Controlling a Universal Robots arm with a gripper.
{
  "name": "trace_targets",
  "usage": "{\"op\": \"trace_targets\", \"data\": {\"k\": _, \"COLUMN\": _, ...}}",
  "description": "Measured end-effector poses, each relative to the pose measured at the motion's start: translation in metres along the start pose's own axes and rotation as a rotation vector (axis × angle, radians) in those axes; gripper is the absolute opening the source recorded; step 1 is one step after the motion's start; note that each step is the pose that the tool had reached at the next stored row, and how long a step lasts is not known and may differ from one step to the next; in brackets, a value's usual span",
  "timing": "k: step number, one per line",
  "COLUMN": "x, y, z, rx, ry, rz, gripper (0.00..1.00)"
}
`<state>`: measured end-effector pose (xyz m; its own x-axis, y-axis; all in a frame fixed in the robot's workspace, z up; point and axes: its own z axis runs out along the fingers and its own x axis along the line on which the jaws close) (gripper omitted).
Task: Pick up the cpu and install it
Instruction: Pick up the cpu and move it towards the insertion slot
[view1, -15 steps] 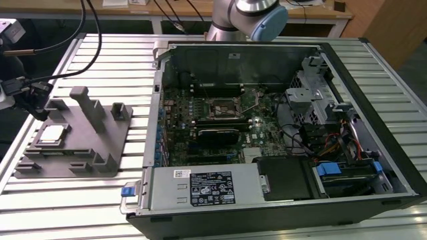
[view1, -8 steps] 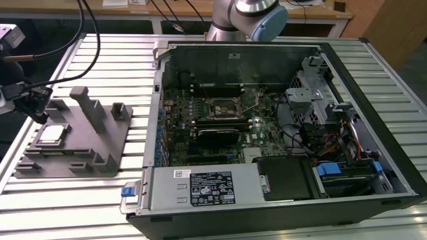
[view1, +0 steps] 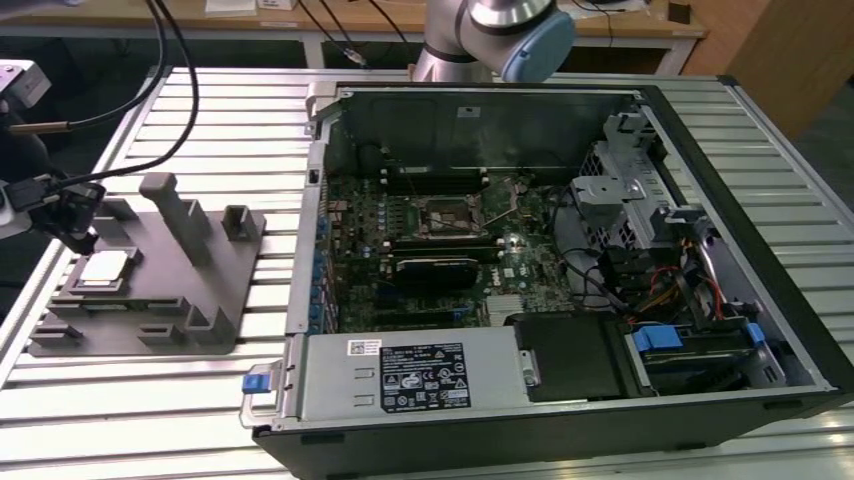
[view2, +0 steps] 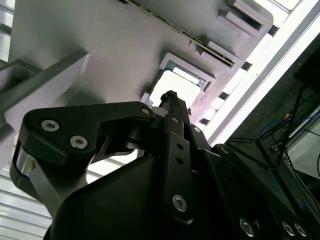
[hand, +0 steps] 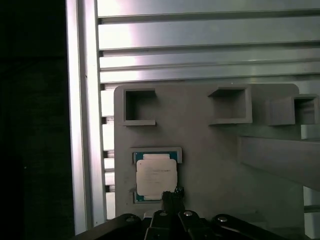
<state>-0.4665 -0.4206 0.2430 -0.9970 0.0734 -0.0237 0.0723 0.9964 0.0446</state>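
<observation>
1 cpu (hand: 156, 176) sits in a recess of the grey fixture (hand: 210, 165) on the slatted tabletop (hand: 200, 35). End effector (hand: 172, 196) hangs at its edge; I cannot tell how open it is.

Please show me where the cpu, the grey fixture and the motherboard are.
cpu (hand: 156, 175), first wrist view, middle of its silver top.
grey fixture (hand: 210, 155), first wrist view, bare flat plate beside the cpu.
motherboard (view1: 521, 262), exterior view, a green part of its surface.
</observation>
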Motion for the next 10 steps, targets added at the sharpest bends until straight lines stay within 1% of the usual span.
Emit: {"op": "trace_targets", "data": {"k": 10, "x": 0.0032, "y": -0.0013, "z": 0.0145, "rx": -0.0020, "ry": 0.0013, "rz": -0.021, "gripper": 0.11}}
